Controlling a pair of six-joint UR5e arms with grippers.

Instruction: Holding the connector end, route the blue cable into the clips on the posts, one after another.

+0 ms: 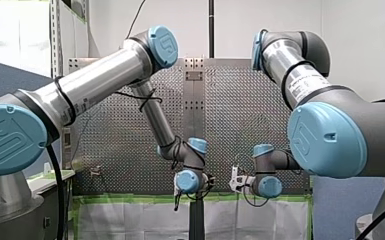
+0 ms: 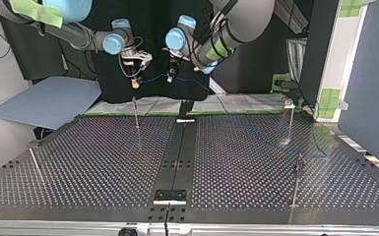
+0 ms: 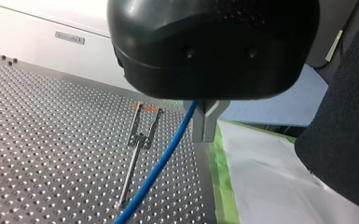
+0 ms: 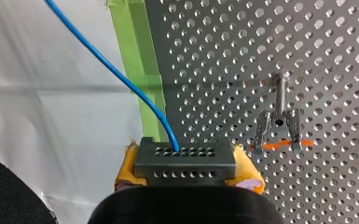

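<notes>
The blue cable [image 4: 112,70] ends in a grey perforated connector block [image 4: 185,169], and my right gripper [image 4: 186,156] is shut on that block with its yellow pads [image 4: 249,171]. My left gripper [image 3: 200,123], black with metal fingers, is shut on the blue cable [image 3: 163,161] a short way along it. In the top view both grippers hang above the table's far edge, my right gripper [image 2: 135,81] left of my left gripper [image 2: 171,76], with the cable [image 2: 153,78] stretched between them. A clip post [image 4: 279,123] stands beside my right gripper. The same post is beside my left.
Thin posts stand on the perforated table: one at the far middle [image 2: 135,112], two at the top view's right [image 2: 290,120] [image 2: 298,183], and one at its left [image 2: 34,164]. Slack cable trails over the table's right half [image 2: 320,155]. Green tape [image 3: 224,168] edges the table, with white sheeting beyond.
</notes>
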